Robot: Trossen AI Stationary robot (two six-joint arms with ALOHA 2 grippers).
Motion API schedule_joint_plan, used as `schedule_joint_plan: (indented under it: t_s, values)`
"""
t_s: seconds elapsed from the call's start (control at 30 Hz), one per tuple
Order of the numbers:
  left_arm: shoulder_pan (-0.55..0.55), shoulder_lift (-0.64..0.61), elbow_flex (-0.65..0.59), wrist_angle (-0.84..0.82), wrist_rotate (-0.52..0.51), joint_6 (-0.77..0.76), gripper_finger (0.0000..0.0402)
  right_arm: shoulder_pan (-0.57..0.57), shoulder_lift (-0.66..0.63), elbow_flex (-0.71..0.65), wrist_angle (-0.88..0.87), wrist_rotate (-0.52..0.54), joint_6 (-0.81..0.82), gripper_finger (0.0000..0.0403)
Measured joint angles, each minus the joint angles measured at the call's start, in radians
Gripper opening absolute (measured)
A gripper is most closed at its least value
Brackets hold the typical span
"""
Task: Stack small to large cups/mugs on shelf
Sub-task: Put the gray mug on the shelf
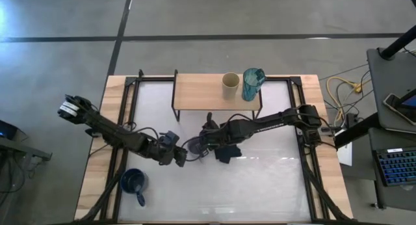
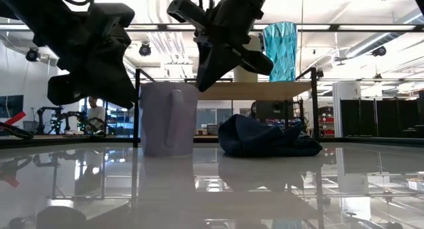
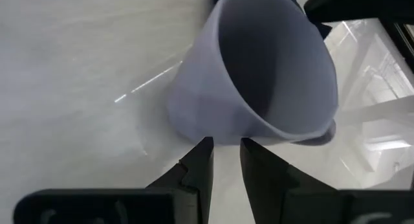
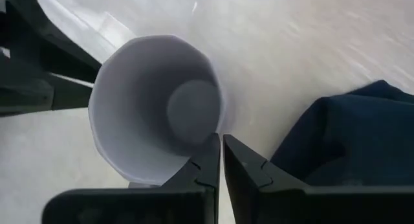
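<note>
Right wrist view: grey-lavender mug [image 4: 158, 107] empty, upright.

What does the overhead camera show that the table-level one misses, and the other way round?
Only the high view shows the dark blue mug at the table's near left, the beige cup on the shelf, and the floor around the table.

Only the low view shows the room behind, with ceiling lights and a distant person, plus the grey-lavender mug standing upright in plain side view.

Both show the teal mug on the shelf, the navy cloth, and the left gripper and right gripper meeting mid-table.
</note>
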Motion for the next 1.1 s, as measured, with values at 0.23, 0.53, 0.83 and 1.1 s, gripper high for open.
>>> schedule_joint_plan:
  t_s: [0.23,0.53,0.83,1.1]
  values:
    - [0.037,-0.001,0.000,-0.006,0.000,0.044,0.0063,0.011,0.001,0.013,-0.017,-0.044,-0.010,0.0013]
    - [0.050,-0.030,0.001,-0.038,0.019,0.045,0.0063,0.028,-0.022,0.022,-0.081,-0.021,-0.037,0.0013]
    - [0.030,-0.219,0.001,-0.020,0.094,0.141,0.0063,0.029,-0.088,0.040,-0.137,0.088,-0.056,0.0013]
    - [0.132,-0.246,0.017,-0.028,0.235,0.118,0.0072,0.029,-0.109,0.040,-0.144,0.089,-0.034,0.0087]
